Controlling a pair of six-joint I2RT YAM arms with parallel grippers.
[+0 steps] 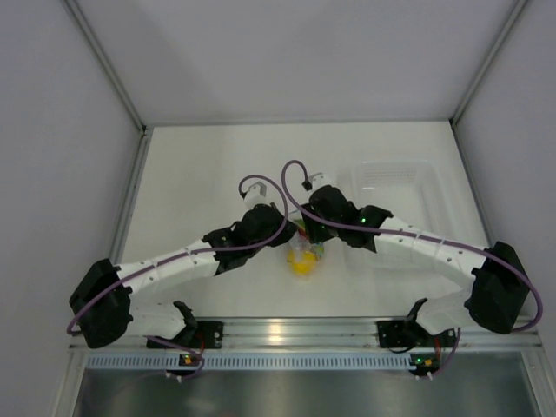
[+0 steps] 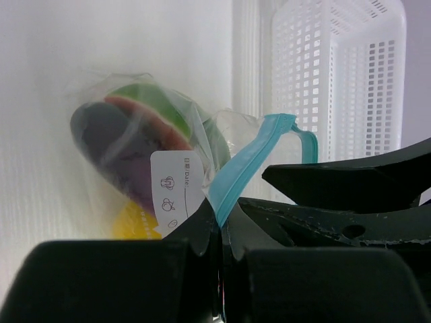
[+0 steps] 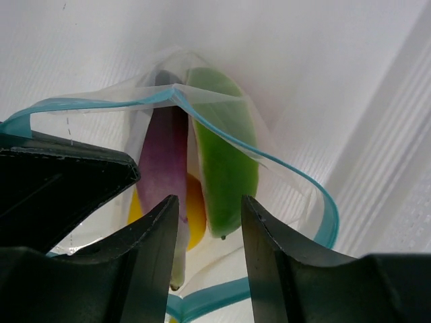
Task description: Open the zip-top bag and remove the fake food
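The zip-top bag (image 1: 306, 250) lies at the table's middle between both arms. In the left wrist view the bag (image 2: 202, 145) holds a purple piece (image 2: 111, 145), a green and red wedge (image 2: 151, 108) and a yellow fruit (image 2: 135, 225). My left gripper (image 2: 222, 225) is shut on the bag's teal zip strip (image 2: 246, 168). In the right wrist view the bag's mouth (image 3: 283, 168) gapes open. My right gripper (image 3: 209, 225) is open just above the mouth, over the purple eggplant (image 3: 165, 161), the green wedge (image 3: 225, 158) and the yellow fruit (image 3: 195, 208).
A white perforated tub (image 1: 395, 184) stands at the back right of the bag; it also shows in the left wrist view (image 2: 337, 87). White walls enclose the table on three sides. The left gripper's black fingers (image 3: 60, 182) sit close beside my right gripper.
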